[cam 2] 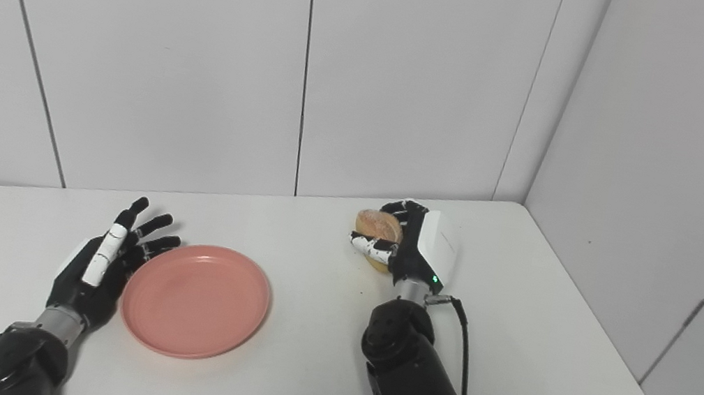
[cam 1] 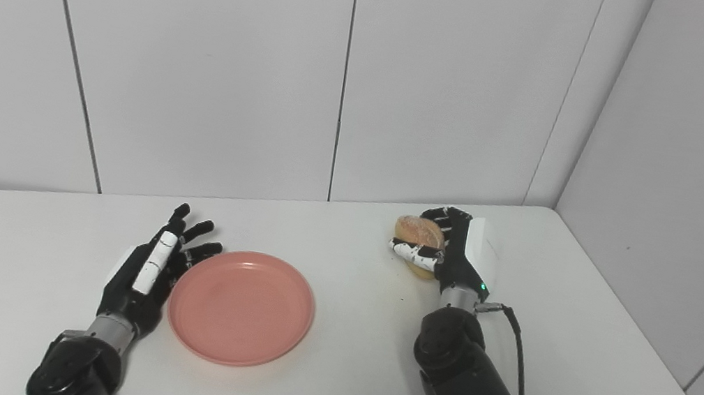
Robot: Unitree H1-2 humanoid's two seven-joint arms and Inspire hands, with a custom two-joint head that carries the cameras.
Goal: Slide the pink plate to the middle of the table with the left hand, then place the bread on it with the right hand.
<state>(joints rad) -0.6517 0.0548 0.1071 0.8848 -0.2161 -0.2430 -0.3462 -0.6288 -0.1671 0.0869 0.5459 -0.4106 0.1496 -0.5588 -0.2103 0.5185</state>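
Note:
A pink plate (cam 1: 241, 307) lies flat on the white table (cam 1: 326, 363), a little left of centre. My left hand (cam 1: 154, 265) rests against the plate's left rim, fingers spread and pointing away from me, holding nothing. A round brown bread roll (cam 1: 418, 233) is further back and to the right, with my right hand (cam 1: 449, 252) shut on it: the fingers wrap over its far side and the thumb crosses its front. Whether the roll is touching the table I cannot tell.
White panel walls stand close behind the table and along its right side, meeting at the back right corner (cam 1: 551, 209). A black cable (cam 1: 518, 354) runs along my right forearm. Bare tabletop lies between plate and roll.

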